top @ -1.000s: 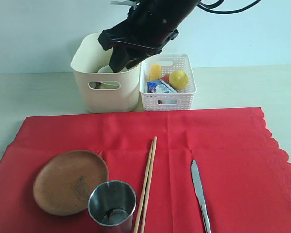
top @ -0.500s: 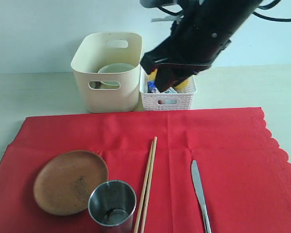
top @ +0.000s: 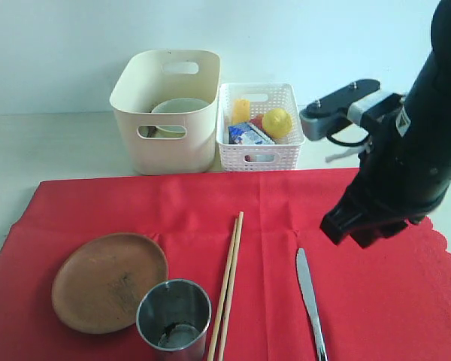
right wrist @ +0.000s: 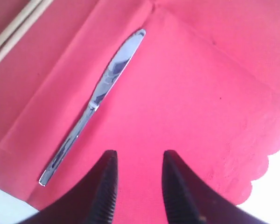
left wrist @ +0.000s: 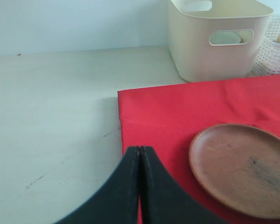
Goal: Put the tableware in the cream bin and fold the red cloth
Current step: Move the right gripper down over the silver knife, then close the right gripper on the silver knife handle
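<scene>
Hovering: right gripper (right wrist: 140,157), jaws parted, empty | left gripper (left wrist: 139,151) closed | pale bowl (top: 179,107) apparently in cream plastic bin (top: 173,153) | round brown plate (top: 109,280), steel cup (top: 173,312), wooden chopsticks (top: 229,286), metal knife (top: 309,297), red cloth (top: 286,203) pending

Bare red cloth (top: 270,203) lies free on both sides of the knife (top: 310,301), with the right gripper (right wrist: 140,155) hanging over the scalloped side. The steel cup (top: 174,314) crowds the gap between plate (top: 109,280) and chopsticks (top: 229,286); the cream bin (top: 165,150) stands open-topped, the white basket (top: 259,156) just beside it
</scene>
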Motion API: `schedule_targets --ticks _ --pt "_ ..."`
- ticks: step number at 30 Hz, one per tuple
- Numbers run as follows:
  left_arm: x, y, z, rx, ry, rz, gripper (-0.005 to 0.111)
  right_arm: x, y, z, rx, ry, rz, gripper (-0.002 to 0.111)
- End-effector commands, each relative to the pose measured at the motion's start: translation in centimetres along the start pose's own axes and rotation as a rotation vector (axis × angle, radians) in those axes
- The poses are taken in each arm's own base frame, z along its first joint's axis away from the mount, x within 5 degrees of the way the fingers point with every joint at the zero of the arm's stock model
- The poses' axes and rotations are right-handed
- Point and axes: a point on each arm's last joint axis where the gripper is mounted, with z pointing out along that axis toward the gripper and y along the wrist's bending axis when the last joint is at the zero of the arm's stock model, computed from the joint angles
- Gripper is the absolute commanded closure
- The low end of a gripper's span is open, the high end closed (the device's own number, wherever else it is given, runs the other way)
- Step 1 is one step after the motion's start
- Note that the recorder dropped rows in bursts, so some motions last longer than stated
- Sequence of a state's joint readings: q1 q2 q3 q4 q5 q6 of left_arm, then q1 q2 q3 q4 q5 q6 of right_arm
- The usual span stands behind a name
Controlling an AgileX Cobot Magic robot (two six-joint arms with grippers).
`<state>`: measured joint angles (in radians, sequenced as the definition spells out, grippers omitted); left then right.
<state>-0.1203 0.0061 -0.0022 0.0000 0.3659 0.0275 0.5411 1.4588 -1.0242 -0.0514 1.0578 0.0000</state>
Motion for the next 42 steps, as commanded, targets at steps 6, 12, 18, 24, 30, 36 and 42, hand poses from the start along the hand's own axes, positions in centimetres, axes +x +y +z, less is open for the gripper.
schedule_targets --ticks 6,12,18,24,30,36,42 --pt "0.0 0.0 0.0 -0.001 -0.015 -0.009 0.107 -0.4 0.6 3.5 -0.045 0.032 0.030 0.076" --pt "0.0 0.0 0.0 -0.001 -0.015 -0.009 0.107 -1.5 2.3 5.4 -0.224 0.035 0.169 0.076" --pt "0.0 0.0 0.0 -0.001 -0.015 -0.009 0.107 -1.3 2.9 7.4 -0.262 0.146 0.132 0.076" --pt "0.0 0.0 0.0 -0.001 -0.015 -0.009 0.107 -1.1 3.0 8.9 -0.260 0.204 0.140 0.076" --pt "0.0 0.0 0.0 -0.001 -0.015 -0.009 0.107 0.0 2.9 10.2 -0.241 0.230 0.158 0.076" --pt "0.0 0.0 0.0 -0.001 -0.015 -0.009 0.107 0.3 2.8 11.0 -0.225 0.177 0.179 0.076" --pt "0.0 0.0 0.0 -0.001 -0.015 -0.009 0.107 0.1 3.4 11.1 -0.197 0.156 0.135 0.076"
